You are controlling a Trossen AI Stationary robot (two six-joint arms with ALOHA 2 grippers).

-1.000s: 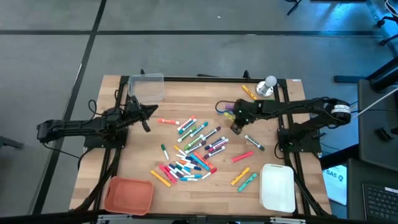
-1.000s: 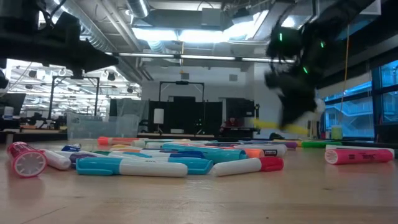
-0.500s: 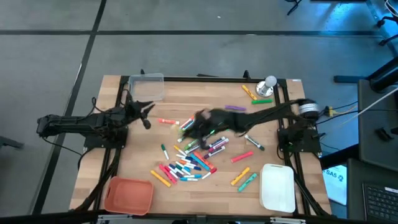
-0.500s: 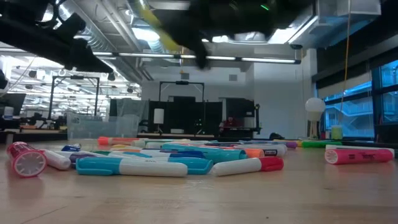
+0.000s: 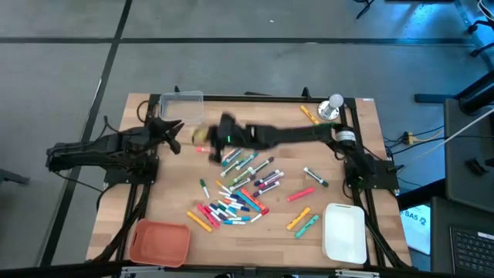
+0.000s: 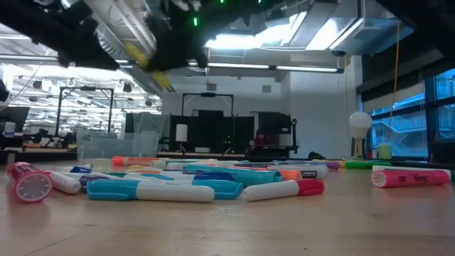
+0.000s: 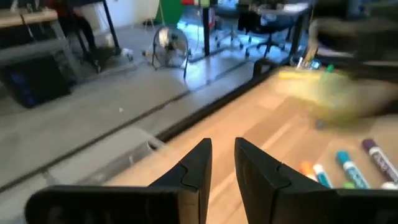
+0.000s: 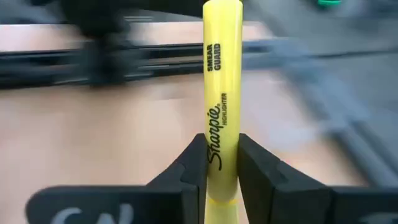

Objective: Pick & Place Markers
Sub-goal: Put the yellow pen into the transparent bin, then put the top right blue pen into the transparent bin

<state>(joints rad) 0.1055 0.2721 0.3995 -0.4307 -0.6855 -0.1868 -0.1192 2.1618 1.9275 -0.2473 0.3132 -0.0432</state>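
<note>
My right gripper [image 5: 208, 136] reaches across the table from its right side, shut on a yellow highlighter [image 5: 200, 133], high above the wood, near the clear tub [image 5: 183, 108]. In the right wrist view the highlighter [image 8: 222, 81] sticks out past the fingertips. My left gripper [image 5: 176, 128] hovers open just left of it, holding nothing; its fingers [image 7: 196, 163] stand a narrow gap apart. The other markers [image 5: 241, 185] lie flat in a loose pile mid-table. My right gripper pinches the yellow highlighter between its two fingers [image 8: 189, 167] on the printed barrel, near one end [image 8: 222, 149]. The highlighter lies along the fingers, and most of its length juts past the tips. It is lifted clear of the table [image 6: 146, 60].
A white bulb on a silver base [image 5: 333, 106] and a few markers [image 5: 312, 116] sit at the far right corner. An orange bin [image 5: 158, 241] stands at the near left and a white tub [image 5: 345, 232] at the near right. Stray markers [image 5: 302, 220] lie right of the pile.
My right gripper has swung fast from the table's far right, near the bulb, across to the left, carrying the yellow highlighter in the air to beside the clear tub. My left gripper has drifted slightly toward the far edge.
</note>
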